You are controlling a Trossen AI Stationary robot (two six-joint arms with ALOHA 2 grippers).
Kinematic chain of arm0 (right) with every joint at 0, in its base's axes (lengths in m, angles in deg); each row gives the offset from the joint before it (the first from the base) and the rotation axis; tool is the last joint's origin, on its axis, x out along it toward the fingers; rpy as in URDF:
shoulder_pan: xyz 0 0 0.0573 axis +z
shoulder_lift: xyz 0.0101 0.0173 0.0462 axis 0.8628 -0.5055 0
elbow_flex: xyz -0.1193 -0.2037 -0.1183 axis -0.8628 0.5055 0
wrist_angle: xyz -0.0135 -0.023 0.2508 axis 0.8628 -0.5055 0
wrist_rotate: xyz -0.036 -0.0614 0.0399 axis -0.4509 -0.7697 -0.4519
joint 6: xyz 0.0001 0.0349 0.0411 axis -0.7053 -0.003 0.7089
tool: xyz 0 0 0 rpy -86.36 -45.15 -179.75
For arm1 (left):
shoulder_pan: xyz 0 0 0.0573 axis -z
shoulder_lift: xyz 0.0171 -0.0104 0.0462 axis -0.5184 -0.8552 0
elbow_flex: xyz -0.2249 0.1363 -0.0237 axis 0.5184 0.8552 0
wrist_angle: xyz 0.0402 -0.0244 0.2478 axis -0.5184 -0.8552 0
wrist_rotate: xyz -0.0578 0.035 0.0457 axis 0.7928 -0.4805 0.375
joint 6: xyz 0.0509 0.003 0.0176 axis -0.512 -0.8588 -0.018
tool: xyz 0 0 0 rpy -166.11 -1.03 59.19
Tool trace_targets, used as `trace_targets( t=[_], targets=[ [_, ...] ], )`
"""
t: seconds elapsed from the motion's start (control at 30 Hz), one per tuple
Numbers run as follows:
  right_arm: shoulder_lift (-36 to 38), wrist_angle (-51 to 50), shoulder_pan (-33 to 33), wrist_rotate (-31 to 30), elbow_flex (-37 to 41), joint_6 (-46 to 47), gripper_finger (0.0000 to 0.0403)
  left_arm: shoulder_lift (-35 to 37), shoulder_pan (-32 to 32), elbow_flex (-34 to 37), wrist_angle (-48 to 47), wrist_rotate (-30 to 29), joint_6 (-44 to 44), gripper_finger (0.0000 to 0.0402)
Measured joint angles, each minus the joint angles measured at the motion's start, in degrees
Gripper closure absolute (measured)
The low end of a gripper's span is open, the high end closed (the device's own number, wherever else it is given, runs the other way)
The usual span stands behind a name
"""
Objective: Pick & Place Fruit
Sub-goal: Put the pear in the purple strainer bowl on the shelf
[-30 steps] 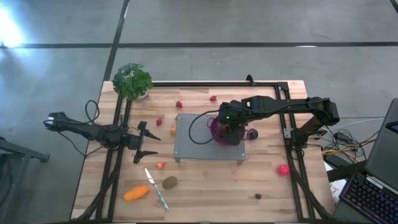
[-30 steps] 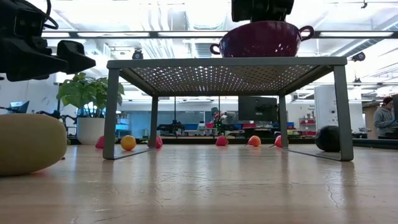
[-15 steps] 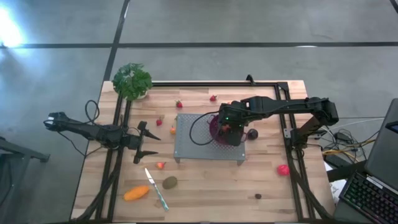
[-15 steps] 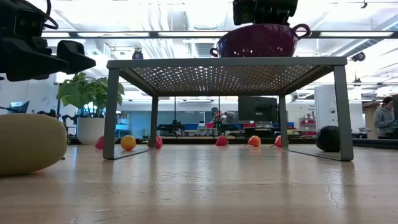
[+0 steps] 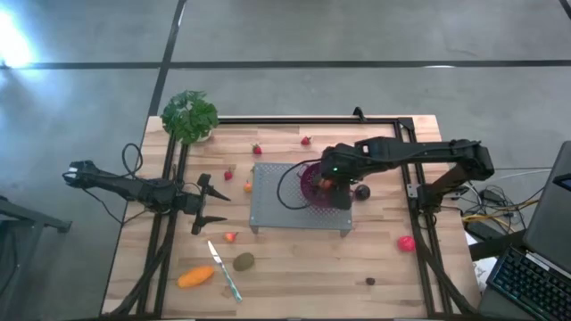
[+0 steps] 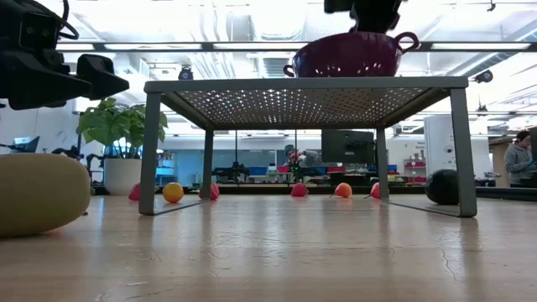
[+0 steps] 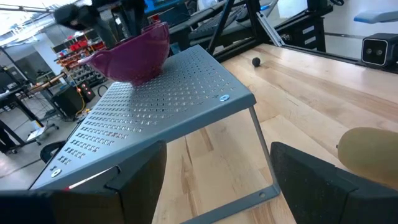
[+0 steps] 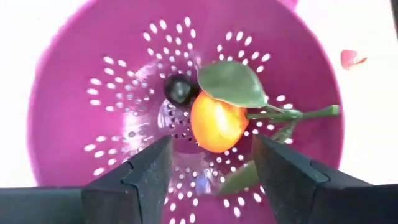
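The right gripper hangs directly over a purple colander that stands on the right part of a perforated metal rack in the middle of the worktop; its fingers are parted with nothing between them. In the colander's bottom lie a small orange fruit with green leaves and a stem, and a small dark berry touching it. The left gripper waits near the worktop's left edge, its jaws spread and empty. Loose fruit lies about the worktop: an elongated orange piece near the front left corner, a brown-green oval just beside a knife, a pink-red ball near the right edge, a dark round fruit just right of the rack, and strawberries toward the back edge. A potted plant stands at the back left corner.
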Motion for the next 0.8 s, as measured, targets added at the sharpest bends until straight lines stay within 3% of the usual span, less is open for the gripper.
trace_targets(
  t=[0.7,0.8],
  targets=[
    [18.8,1.3,3.4,-0.4,-0.8,5.3,0.0272,0.0,0.0,0.0,0.0,0.0,0.0,0.011],
    [20.9,1.2,3.4,-3.8,-0.7,6.3,0.0285,0.0,0.0,0.0,0.0,0.0,0.0,0.011]
  ],
)
